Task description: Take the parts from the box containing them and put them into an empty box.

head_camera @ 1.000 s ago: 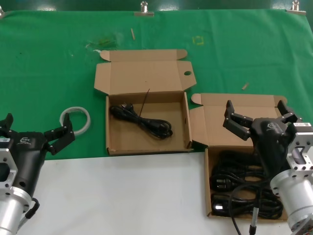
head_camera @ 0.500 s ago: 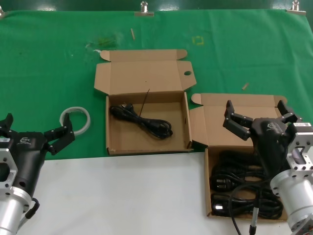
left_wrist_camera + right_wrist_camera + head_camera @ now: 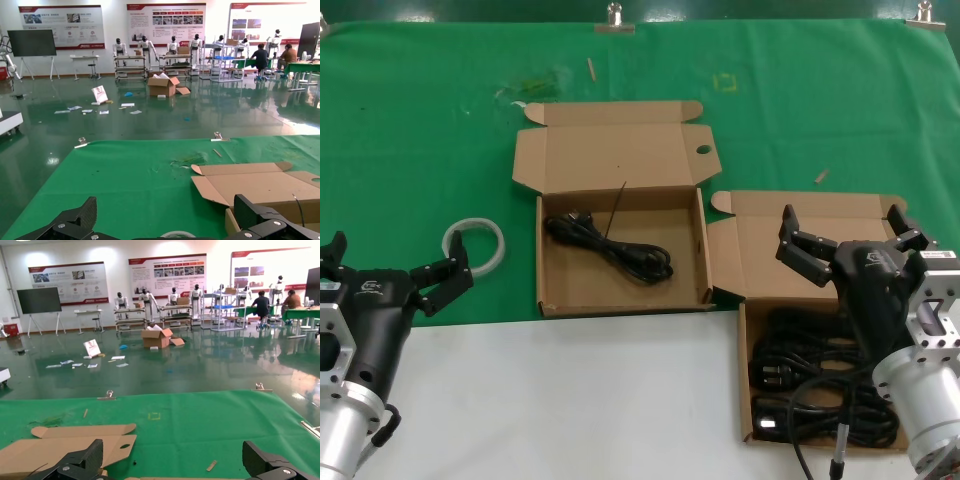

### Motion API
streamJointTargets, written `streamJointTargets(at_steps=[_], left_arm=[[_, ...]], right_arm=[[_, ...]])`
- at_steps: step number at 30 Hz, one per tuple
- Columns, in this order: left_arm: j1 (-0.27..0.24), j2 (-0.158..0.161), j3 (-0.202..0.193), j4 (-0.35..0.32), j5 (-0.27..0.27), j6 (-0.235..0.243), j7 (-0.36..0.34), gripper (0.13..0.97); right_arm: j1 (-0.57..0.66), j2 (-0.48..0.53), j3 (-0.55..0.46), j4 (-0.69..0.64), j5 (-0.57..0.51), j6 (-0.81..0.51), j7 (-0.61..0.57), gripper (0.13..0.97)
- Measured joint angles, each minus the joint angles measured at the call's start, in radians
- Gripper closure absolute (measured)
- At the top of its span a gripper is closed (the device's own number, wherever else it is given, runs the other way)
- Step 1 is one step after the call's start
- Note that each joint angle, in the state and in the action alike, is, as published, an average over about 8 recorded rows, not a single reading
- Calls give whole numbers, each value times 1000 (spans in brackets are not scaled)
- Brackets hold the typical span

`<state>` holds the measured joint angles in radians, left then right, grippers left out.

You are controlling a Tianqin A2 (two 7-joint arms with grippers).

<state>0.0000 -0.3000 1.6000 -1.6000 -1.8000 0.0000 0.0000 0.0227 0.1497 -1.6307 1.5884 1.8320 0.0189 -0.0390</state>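
The counter (image 3: pixel 570 400) is covered at the back by a green cloth (image 3: pixel 420 120) and is bare white at the front. On it stand two open cardboard boxes. The box containing them (image 3: pixel 725 262), on the robot's right at the near edge, is heaped with the parts (image 3: pixel 810 385), black power cords in loose coils that fill its tray. The other box (image 3: pixel 620 160), near the centre with its lid folded back, was meant to start empty; it already holds one black cord (image 3: pixel 610 245) lying across its floor.

Judging from this, the task is at an early stage: one cord is across, and most of the pile remains to be carried over.

The right end effector (image 3: pixel 845 232) hovers above the far part of the full box, its fingers spread wide and holding nothing, not touching the cords. It looks placed to go down for another cord. The left end effector (image 3: pixel 392 262) is parked low at the robot's left, over the edge of the cloth, also spread and empty.

A white ring of tape (image 3: pixel 475 245) lies on the cloth just beside the left end effector.
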Motion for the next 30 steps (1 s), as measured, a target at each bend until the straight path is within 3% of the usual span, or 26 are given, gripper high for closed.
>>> streamJointTargets(at_steps=[30], left_arm=[[0, 0, 0, 0, 0, 0, 0, 132]], right_arm=[[0, 0, 0, 0, 0, 0, 0, 129]])
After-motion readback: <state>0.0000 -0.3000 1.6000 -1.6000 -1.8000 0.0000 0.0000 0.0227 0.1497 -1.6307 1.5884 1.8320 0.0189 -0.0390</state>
